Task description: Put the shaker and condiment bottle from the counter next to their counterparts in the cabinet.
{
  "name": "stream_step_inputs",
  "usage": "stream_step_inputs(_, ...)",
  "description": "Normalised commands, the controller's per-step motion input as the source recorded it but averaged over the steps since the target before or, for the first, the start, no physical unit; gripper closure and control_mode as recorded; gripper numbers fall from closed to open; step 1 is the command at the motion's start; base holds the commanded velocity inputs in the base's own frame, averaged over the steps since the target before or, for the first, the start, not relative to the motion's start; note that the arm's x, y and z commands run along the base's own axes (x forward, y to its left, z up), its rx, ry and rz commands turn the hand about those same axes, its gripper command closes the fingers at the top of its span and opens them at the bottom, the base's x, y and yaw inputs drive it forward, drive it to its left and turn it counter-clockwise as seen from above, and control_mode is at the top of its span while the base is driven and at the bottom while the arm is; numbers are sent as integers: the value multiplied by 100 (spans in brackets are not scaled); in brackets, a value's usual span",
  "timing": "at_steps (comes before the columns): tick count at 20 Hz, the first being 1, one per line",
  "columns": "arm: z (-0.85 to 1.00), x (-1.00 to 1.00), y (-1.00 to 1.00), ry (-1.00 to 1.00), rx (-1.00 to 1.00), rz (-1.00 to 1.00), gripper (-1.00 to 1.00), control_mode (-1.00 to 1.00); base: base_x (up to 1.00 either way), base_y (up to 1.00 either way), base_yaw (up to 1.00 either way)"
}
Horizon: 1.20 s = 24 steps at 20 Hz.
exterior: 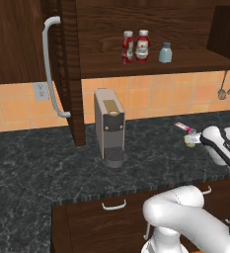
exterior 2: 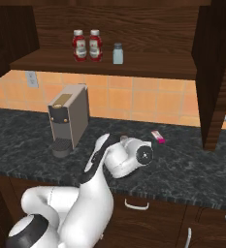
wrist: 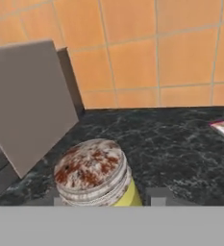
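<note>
The shaker (wrist: 93, 172), a small yellow-green cylinder with a speckled tan top, stands on the dark counter (exterior: 47, 163) right of the coffee machine; it also shows as the shaker (exterior: 189, 141) in the left base view. My gripper (wrist: 107, 198) is open, with one fingertip on each side of the shaker's base and a slight gap on the right side. On the cabinet shelf (exterior: 195, 63) stand two alike red bottles (exterior: 128, 47) (exterior: 142, 45) and a pale blue-grey shaker (exterior: 165, 52). I cannot tell which one is the condiment bottle.
A grey coffee machine (exterior: 109, 126) stands left of the shaker. A pink-and-white tube (exterior: 184, 127) lies just behind it. The cabinet door (exterior: 69, 74) with its long grey handle (exterior: 50, 69) is swung open at the left. Utensils (exterior: 222, 89) hang on the tiled wall.
</note>
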Motion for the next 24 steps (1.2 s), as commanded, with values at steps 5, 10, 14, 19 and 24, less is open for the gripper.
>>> stream_step_inputs(5,100,0,0,1,-10,-37,100,-100,0,0,0)
stream_step_inputs(10,100,0,0,4,-10,-28,100,-100,0,0,0)
stream_step_inputs(14,100,0,-9,2,-9,-23,100,-100,0,0,0)
stream_step_inputs(19,86,0,-16,0,-6,-19,100,-100,0,0,0)
stream_step_inputs(24,69,0,-36,0,0,-3,100,-100,0,0,0)
